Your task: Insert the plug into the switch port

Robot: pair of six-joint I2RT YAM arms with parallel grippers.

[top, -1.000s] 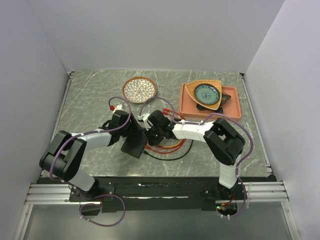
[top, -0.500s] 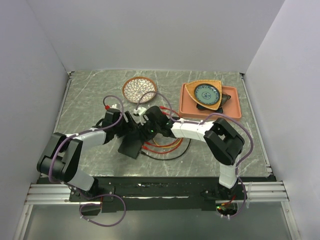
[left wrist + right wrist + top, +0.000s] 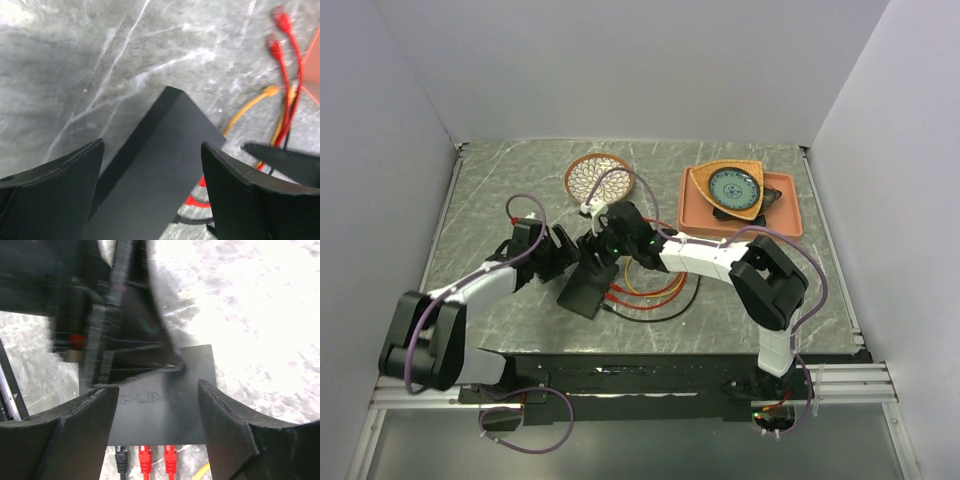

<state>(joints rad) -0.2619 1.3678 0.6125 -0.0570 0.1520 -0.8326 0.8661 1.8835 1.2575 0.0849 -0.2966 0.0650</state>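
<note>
The switch [image 3: 582,291] is a flat matte-black box lying on the marbled table; raised lettering shows on its top [image 3: 165,410]. A black plug [image 3: 121,458] and two red plugs [image 3: 145,459] sit side by side in its right edge. Two loose red plugs [image 3: 280,22] and an orange plug [image 3: 270,90] lie beyond it. My left gripper [image 3: 564,258] hangs open just left of and above the switch [image 3: 160,165], its fingertips [image 3: 97,150] apart over the box. My right gripper [image 3: 603,249] is open too, above the switch's far end, holding nothing.
Red, orange and black cables [image 3: 655,290] loop on the table right of the switch. A round patterned plate [image 3: 599,178] lies at the back. An orange tray [image 3: 786,215] holding a dish stands at the back right. White walls enclose the table.
Both grippers have opened and drawn back from the switch. The left arm swung out to the left, the right wrist moved toward the back. The switch shifted slightly left.
</note>
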